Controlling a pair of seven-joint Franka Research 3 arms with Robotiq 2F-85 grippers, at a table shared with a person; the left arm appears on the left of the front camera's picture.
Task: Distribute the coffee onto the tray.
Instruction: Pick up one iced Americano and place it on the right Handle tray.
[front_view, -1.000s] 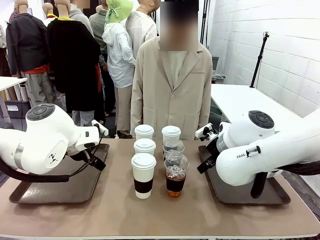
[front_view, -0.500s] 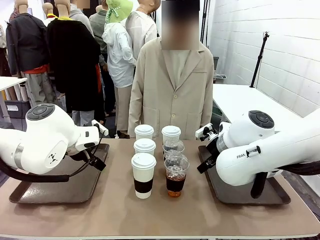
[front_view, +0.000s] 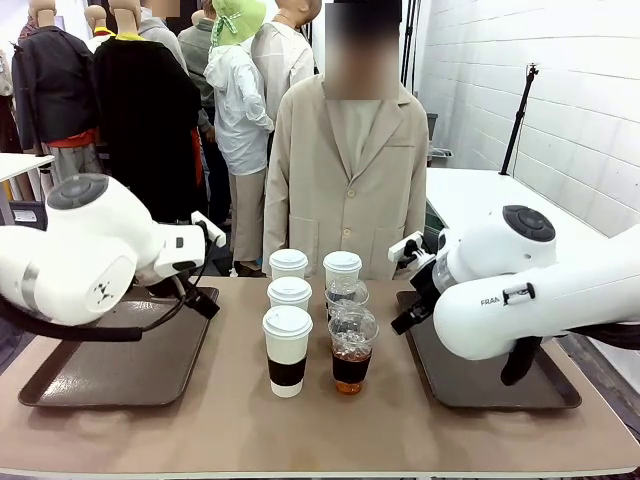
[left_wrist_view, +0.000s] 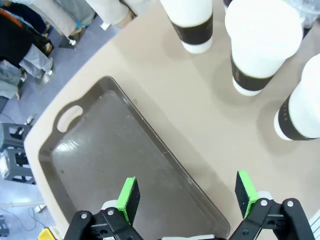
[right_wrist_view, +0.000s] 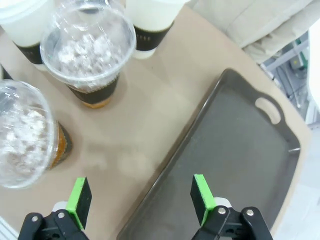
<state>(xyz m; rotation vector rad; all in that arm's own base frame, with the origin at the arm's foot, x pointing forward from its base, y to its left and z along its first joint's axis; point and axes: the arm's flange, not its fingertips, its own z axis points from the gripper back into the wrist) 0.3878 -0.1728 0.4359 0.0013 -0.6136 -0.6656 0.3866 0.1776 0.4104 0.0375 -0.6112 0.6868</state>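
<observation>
Several coffee cups stand in two rows at mid-table. The white paper cups with dark sleeves form the left row, and one more stands at the back of the right row. Two clear dome-lidded iced coffees fill the rest of that row. My left gripper hangs open over the right rim of the left tray, with paper cups beyond it. My right gripper hangs open over the table beside the right tray, near the iced cups.
A person in a beige coat stands at the far edge, right behind the cups. The left tray and right tray lie bare on either side. My bulky white arms lean in over the trays.
Both arms have lifted a little: the left arm's elbow rose and shifted left, the right arm edged up. The cups have not moved, and both grippers stay open.
</observation>
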